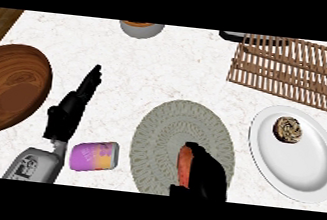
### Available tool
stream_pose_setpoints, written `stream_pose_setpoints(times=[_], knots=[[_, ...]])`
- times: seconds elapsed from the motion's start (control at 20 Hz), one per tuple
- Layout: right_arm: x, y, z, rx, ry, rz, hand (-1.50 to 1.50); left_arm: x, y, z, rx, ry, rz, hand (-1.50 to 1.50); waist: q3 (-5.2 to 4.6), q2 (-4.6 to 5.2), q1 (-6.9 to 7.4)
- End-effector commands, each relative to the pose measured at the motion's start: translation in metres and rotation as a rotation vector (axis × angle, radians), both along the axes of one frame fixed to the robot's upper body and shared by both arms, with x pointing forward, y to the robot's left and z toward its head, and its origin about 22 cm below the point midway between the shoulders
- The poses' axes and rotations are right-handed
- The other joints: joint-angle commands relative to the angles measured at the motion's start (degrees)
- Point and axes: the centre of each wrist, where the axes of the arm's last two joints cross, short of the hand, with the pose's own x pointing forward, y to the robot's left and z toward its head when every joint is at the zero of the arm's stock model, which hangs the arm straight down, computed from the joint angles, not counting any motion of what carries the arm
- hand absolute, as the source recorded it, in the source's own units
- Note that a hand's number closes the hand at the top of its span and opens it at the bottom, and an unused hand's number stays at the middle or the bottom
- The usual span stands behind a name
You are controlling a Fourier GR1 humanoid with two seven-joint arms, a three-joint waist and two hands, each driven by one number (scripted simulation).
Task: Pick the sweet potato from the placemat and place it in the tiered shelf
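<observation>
An orange sweet potato (184, 165) lies on the round grey woven placemat (172, 128), near its lower middle. My right hand (205, 179) comes up from the bottom edge and curls round the sweet potato's right side, hiding part of it. The wooden slatted tiered shelf (293, 70) stands at the upper right of the counter. At the left my left hand (71, 107) rests open, fingers straight and pointing up, away from the placemat.
A large wooden bowl (5, 88) sits at the left edge. A purple and orange packet (93, 156) lies beside my left forearm. A white plate (298, 161) with a round pastry (289, 130) is at the right. A grey cup (141, 28) stands at the top.
</observation>
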Motion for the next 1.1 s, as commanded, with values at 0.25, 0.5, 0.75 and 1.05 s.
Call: stream_pose_setpoints(times=[0.25,0.5,0.75,1.05], knots=[[0.009,0.004,0.002,-0.1,-0.022,0.026,1.5,0.007,-0.009,-0.006,-0.023,0.02,-0.007,0.0,0.0,0.06,-0.11],[0.036,0.012,0.017,-0.102,-0.063,0.015,1.5,0.002,0.004,0.0,0.007,0.014,-0.005,0.0,0.01,0.07,0.16],[0.077,0.033,0.019,-0.134,-0.14,0.003,1.5,-0.001,0.008,0.008,-0.009,0.002,0.002,0.0,0.02,0.1,0.7],[0.074,0.033,0.058,0.061,-0.357,-0.036,1.5,0.004,0.001,-0.003,0.0,0.002,0.004,0.0,0.01,0.02,0.18]])
